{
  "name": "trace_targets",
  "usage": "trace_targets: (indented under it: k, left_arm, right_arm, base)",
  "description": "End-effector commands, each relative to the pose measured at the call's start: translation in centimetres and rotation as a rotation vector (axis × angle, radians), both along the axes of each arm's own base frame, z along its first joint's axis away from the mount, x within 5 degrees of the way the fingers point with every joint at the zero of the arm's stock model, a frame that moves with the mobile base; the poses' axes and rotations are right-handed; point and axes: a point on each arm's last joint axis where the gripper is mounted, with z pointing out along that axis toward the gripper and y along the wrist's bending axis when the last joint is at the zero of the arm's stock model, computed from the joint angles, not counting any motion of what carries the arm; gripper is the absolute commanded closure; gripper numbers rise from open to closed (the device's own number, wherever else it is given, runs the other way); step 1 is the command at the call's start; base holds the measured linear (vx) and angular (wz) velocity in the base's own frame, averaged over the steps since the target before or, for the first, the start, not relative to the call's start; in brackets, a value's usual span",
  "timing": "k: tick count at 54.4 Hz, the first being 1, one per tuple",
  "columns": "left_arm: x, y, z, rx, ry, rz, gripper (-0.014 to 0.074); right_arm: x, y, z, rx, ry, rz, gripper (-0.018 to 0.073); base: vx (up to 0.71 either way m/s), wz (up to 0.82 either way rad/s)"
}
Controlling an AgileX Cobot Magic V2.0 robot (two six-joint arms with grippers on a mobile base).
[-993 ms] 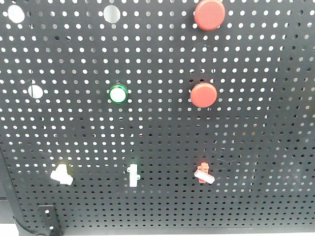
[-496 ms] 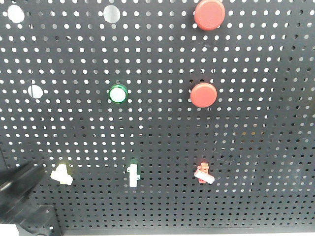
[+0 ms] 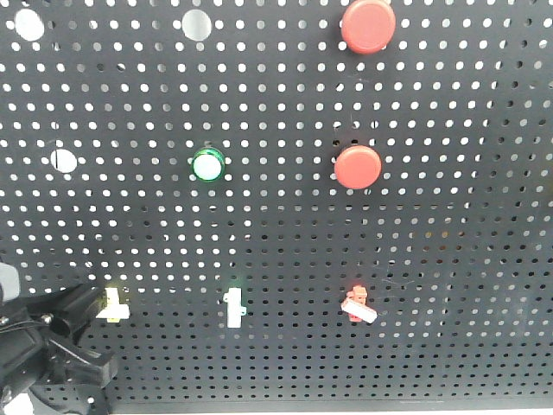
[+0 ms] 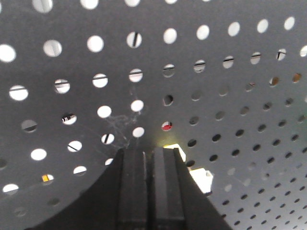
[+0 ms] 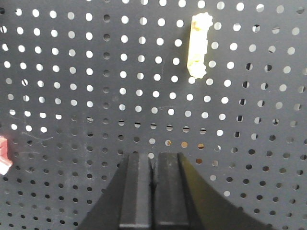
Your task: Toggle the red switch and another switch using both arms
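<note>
The red switch (image 3: 358, 305) sits low on the black pegboard (image 3: 285, 233), its short white lever angled down to the right. In the right wrist view only its edge, the red switch (image 5: 3, 154), shows at far left, well apart from my shut right gripper (image 5: 152, 155). Another switch (image 3: 113, 307), a white toggle on a pale yellowish base, is at lower left. My left gripper (image 3: 92, 304) is shut and touches its left side, hiding part of it. In the left wrist view the shut left gripper (image 4: 149, 151) has this white toggle (image 4: 200, 180) just to its right.
A straight white lever (image 3: 233, 308) with a greenish base stands between the two switches; a pale lever (image 5: 198, 45) shows in the right wrist view. Above are a green round button (image 3: 207, 164) and two large red push buttons (image 3: 358, 166) (image 3: 368, 24).
My left arm has come up from the bottom left corner and reached the white toggle, now covering its left part. The red switch and the buttons look the same.
</note>
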Motion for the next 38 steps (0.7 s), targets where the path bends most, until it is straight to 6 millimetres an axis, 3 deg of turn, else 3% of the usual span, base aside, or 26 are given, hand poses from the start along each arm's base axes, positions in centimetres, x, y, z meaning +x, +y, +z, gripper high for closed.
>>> trace_targets:
  k: [1,20,38]
  left_arm:
    - [0.0,-0.2,0.8,-0.019,-0.035,-0.005,0.0594]
    - [-1.4,0.4,-1.3,-0.097,-0.02,0.011,0.0594]
    - [-2.1,0.6,-0.5,-0.119,-0.074,0.009,0.0594]
  right_arm:
    - [-0.1,0.1,1.9,0.008,-0.115,0.014,0.0566]
    - [-0.1,0.1,1.9,0.008,-0.115,0.014,0.0566]
    - [-0.1,0.1,1.9,0.009,-0.115,0.015,0.0566]
  base:
    - [0.0,0.0]
    - [0.0,0.0]
    - [0.0,0.0]
